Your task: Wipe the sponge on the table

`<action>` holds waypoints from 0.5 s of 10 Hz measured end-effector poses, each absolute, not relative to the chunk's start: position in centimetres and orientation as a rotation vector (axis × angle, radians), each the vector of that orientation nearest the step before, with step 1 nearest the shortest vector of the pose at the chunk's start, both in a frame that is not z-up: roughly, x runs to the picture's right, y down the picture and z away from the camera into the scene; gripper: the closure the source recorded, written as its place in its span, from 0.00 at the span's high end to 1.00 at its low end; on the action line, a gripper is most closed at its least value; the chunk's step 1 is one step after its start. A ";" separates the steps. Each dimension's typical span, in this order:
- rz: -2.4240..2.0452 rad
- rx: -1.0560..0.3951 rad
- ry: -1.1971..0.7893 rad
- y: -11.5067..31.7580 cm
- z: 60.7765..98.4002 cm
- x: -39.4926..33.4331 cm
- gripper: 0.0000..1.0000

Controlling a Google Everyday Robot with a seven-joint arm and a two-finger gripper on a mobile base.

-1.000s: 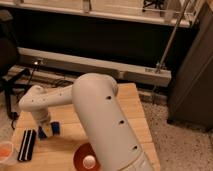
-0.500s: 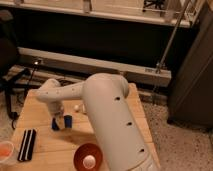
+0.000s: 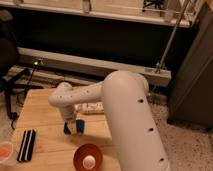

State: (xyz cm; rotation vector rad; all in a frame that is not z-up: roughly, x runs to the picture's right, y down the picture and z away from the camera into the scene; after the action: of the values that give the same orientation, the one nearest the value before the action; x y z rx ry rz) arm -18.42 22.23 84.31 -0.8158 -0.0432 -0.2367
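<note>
The white arm [image 3: 127, 115] rises from the lower right of the camera view, bends at a thick elbow and reaches left across the table [image 3: 45, 112], then turns down at the wrist. The gripper [image 3: 73, 125] hangs at the end of that wrist, low over the middle of the tabletop, a little left of the arm's big upper link. Dark-blue patches show on either side of the gripper's tip, right at the level of the wood; they look like the sponge [image 3: 80, 126] pressed against the planks under the tool, though the arm covers the middle of it and this cannot be said for sure. Whether the gripper is clamped on the sponge or only sits on top of it cannot be told. In front of the sponge, near the table's front edge, stands an orange bowl [image 3: 88, 154] with a small pale round thing [image 3: 88, 161] in it. At the front left lies a flat black-and-white striped bar [image 3: 26, 145], and just beside it, at the left edge of the view, an orange item [image 3: 5, 149] that is partly cut off. Behind the gripper, half hidden by the arm, a flat white object [image 3: 93, 107] lies on the wood.
</note>
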 end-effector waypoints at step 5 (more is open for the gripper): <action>-0.261 -0.830 -0.105 26.5 79.3 -19.2 0.24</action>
State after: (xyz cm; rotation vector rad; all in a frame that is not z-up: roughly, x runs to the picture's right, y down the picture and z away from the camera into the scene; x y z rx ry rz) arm -19.17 26.51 79.33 -0.8304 -0.1046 -0.2611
